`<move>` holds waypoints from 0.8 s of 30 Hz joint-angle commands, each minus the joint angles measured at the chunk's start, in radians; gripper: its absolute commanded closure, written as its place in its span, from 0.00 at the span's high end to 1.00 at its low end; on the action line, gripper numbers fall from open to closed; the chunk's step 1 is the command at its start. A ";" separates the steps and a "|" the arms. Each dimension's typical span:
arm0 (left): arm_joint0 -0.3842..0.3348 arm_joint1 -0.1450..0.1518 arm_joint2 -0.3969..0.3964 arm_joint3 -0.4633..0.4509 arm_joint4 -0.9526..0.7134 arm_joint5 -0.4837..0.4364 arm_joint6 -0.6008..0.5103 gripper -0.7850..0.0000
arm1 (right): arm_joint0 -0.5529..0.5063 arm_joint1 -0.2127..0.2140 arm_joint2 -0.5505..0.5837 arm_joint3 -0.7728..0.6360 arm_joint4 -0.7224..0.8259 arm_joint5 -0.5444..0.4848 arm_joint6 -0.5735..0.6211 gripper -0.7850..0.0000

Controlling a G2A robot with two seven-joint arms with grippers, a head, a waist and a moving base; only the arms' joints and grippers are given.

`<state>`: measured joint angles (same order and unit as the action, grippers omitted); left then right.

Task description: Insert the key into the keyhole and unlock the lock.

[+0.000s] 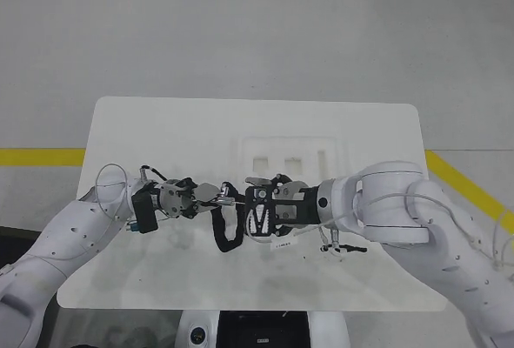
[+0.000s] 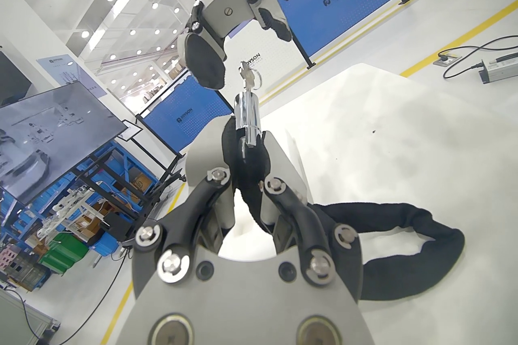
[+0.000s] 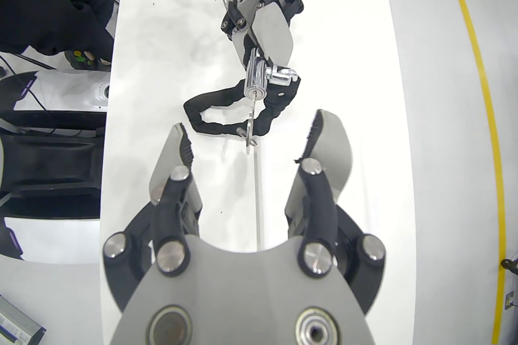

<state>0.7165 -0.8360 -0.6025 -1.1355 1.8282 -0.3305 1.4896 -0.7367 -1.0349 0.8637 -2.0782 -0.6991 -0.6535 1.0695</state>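
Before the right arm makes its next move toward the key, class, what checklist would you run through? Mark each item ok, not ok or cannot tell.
1. Key seated in the keyhole of the lock cylinder: ok.
2. Left gripper fingers shut on the lock cylinder, holding it off the table: ok.
3. Right gripper fingers open and facing the key's head: ok; not touching it yet.
4. Black-sleeved chain out of the fingers' path: cannot tell; in the right wrist view it passes behind the key.
5. Lock already unlocked: cannot tell.
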 commanded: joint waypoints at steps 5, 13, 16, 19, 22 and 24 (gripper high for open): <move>0.001 0.002 0.014 -0.009 -0.023 0.002 0.002 0.00 | -0.013 0.009 0.008 -0.006 -0.049 -0.095 -0.038 0.94; -0.008 0.023 0.086 -0.037 -0.126 -0.033 -0.032 0.00 | -0.041 0.020 0.038 0.024 -0.156 -0.249 -0.182 1.00; -0.021 0.036 0.121 -0.046 -0.161 -0.046 -0.046 0.00 | -0.053 0.023 0.048 0.052 -0.196 -0.271 -0.226 1.00; -0.044 0.051 0.157 -0.053 -0.179 -0.055 -0.054 0.00 | -0.053 0.023 0.048 0.052 -0.196 -0.271 -0.226 1.00; -0.074 0.068 0.186 -0.056 -0.182 -0.064 -0.064 0.00 | -0.053 0.023 0.048 0.052 -0.196 -0.271 -0.226 1.00; -0.089 0.080 0.204 -0.063 -0.192 -0.070 -0.069 0.00 | -0.053 0.023 0.048 0.052 -0.196 -0.271 -0.226 1.00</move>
<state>0.6353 -0.7625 -0.4087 -1.1953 1.6419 -0.3972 1.4232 -0.7893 -1.0116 0.9116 -2.0264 -0.8952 -0.9249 0.8433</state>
